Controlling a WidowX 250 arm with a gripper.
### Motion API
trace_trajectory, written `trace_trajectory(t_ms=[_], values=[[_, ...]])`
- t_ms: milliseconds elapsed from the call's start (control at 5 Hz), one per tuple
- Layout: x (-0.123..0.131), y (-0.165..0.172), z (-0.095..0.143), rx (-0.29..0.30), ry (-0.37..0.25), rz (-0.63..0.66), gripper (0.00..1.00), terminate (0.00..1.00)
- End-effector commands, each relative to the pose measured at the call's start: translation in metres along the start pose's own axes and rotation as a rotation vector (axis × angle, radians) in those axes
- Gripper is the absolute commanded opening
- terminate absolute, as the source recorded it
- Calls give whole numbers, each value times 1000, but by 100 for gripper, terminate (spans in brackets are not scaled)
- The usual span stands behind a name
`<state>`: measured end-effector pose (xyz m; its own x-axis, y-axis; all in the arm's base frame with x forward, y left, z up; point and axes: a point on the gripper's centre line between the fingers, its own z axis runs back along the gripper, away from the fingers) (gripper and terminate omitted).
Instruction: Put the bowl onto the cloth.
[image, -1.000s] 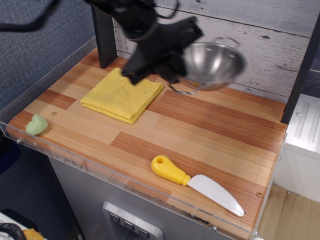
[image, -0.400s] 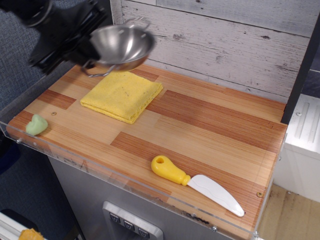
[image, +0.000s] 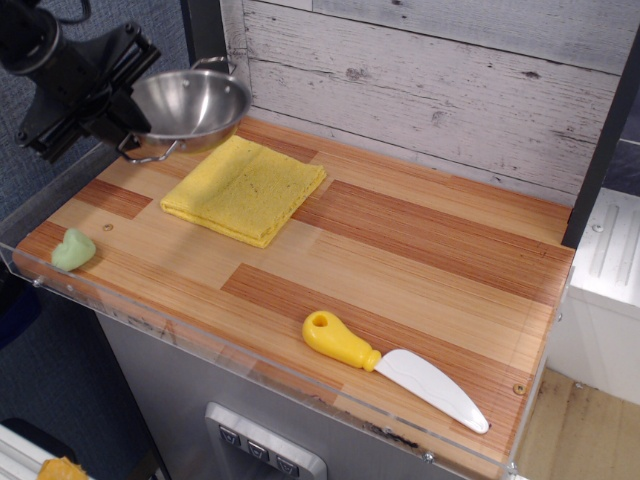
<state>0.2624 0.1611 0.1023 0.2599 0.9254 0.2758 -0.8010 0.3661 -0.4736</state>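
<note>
The black gripper (image: 118, 112) clamps the steel bowl (image: 190, 101) by its left rim, holding it aloft just beyond the yellow cloth's (image: 245, 188) far-left corner.

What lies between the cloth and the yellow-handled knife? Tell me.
Nothing: only bare wooden tabletop separates the cloth from the knife, seen in the single overhead view.

The end effector (image: 118, 112) carried the bowl (image: 188, 101) leftward, seemingly past the cloth (image: 245, 189).
</note>
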Motion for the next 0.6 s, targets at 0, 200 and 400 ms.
trace_trajectory(t_ms=[0, 200, 400], values=[[3, -8, -24, 20, -31, -30, 0, 0], [-9, -12, -47, 34, -5, -39, 0, 0], [-14, -17, -61, 35, 3, -53, 0, 0]])
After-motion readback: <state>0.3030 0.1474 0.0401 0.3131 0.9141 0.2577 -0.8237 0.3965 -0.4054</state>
